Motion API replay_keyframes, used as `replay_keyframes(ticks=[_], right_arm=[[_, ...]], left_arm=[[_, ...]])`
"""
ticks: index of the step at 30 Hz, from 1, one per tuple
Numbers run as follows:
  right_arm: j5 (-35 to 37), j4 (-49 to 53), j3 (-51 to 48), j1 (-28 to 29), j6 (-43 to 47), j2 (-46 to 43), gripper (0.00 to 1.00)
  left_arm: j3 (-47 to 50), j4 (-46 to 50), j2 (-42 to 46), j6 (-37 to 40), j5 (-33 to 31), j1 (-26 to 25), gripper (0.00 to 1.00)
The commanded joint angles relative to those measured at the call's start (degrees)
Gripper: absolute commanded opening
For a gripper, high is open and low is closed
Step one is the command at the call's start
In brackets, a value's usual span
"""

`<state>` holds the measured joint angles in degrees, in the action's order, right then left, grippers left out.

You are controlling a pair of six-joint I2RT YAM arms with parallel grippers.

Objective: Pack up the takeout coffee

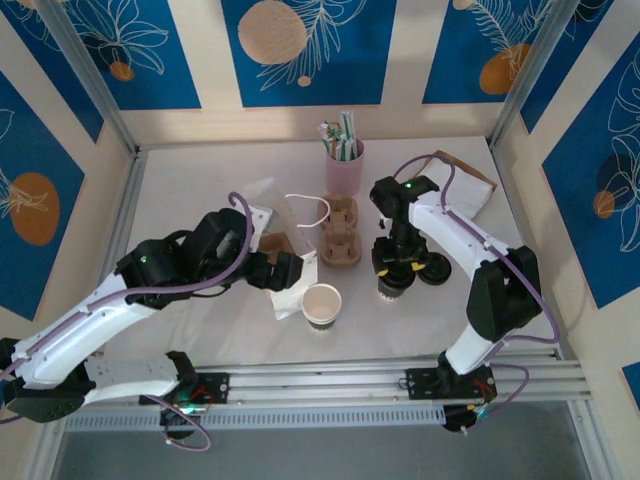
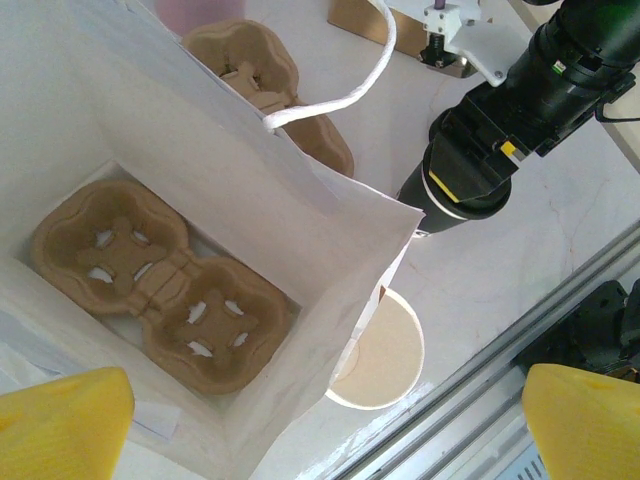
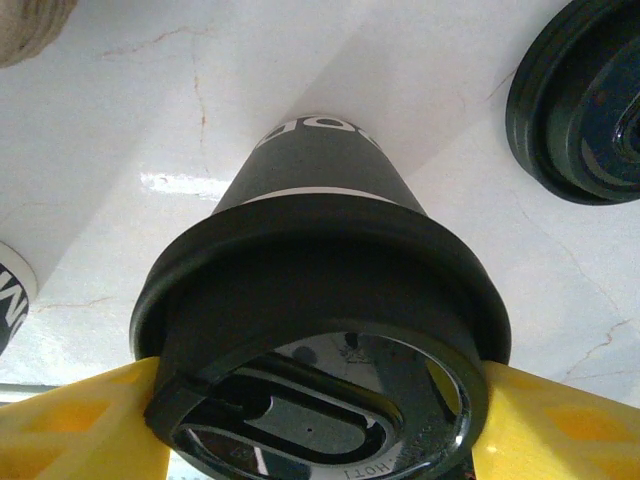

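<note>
Right now the coffee cup (image 1: 392, 287) stands on the tabletop (image 1: 200, 190), right of the middle, just left of a stack of spare lids (image 1: 435, 268) and right of the cardboard carriers (image 1: 340, 238). The right tool (image 3: 320, 400) sits over it from above, its yellow fingers (image 3: 70, 425) pressed against the black lid (image 3: 320, 300) on either side, so it has the cup by the lid rim.

I'd call that a chancy hold. A paper cup is light when empty but heavy and sloshy if full, and its wall gives under a squeeze. The smooth plastic lid may also pop off if it bears the weight. The stiff edge just under the lid looks the safer place to me, with the cup kept upright. The left tool (image 2: 320, 385) is spread wide at the mouth of the white bag (image 2: 250, 200), clasping nothing that I can make out.

The right wrist view gives the fingers' contact with the lid and the sip hole, which from overhead is masked by the arm. The left wrist view looks down into the bag, where another carrier (image 2: 160, 290) lies flat on the bottom with its holes free. It also has the lidless cup (image 2: 385, 350) standing just beside the bag. The overhead view gives the layout of the whole tabletop
</note>
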<state>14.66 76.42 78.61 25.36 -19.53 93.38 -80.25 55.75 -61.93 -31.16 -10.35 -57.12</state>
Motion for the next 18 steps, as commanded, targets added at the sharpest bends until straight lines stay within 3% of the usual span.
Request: replay_keyframes(ticks=[1, 11, 18], right_arm=[[-0.4, 0.4, -0.5, -0.4, -1.0, -2.9, 0.66], [1.7, 2.2, 4.2, -0.1, -2.0, -8.9, 0.63], [1.8, 4.7, 11.3, 0.6, -1.4, -12.5, 0.62]], left_arm=[[-1.6, -0.4, 1.4, -0.7, -0.2, 0.5, 1.0], [-2.3, 0.9, 2.8, -2.2, -3.7, 0.9, 1.0], [-5.2, 4.4, 4.1, -2.2, -5.0, 5.1, 1.0]])
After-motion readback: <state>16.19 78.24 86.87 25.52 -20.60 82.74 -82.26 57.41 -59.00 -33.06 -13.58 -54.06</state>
